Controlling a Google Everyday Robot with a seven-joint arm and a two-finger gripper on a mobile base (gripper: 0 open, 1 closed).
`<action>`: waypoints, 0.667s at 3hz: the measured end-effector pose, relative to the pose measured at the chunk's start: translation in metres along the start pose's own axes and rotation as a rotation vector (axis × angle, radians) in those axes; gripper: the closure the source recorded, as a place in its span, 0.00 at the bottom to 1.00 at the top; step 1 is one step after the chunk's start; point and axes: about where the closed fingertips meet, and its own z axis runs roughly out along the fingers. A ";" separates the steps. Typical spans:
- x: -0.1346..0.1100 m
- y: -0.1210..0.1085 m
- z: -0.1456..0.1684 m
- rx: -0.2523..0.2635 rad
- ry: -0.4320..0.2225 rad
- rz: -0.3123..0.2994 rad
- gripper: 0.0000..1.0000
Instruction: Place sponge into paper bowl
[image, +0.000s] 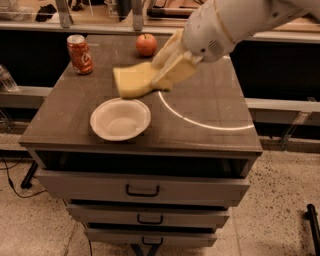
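Pale yellow, the sponge (132, 82) is held in the air by the gripper (164, 77), whose fingers are clamped on its right end. It is seen above the dark tabletop (215, 90), just behind the white paper bowl (120, 119) and not inside it. A red soda can (80, 54) and an apple (146, 45) are set at the back edge, well apart from the bowl.

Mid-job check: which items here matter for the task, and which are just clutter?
Job: sponge, gripped by the hand over the tabletop; paper bowl, empty, near front-left.
Lying about: soda can and apple, both at the back.
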 end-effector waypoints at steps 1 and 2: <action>0.012 0.038 0.063 -0.104 0.047 0.002 1.00; 0.021 0.051 0.108 -0.159 0.076 0.002 1.00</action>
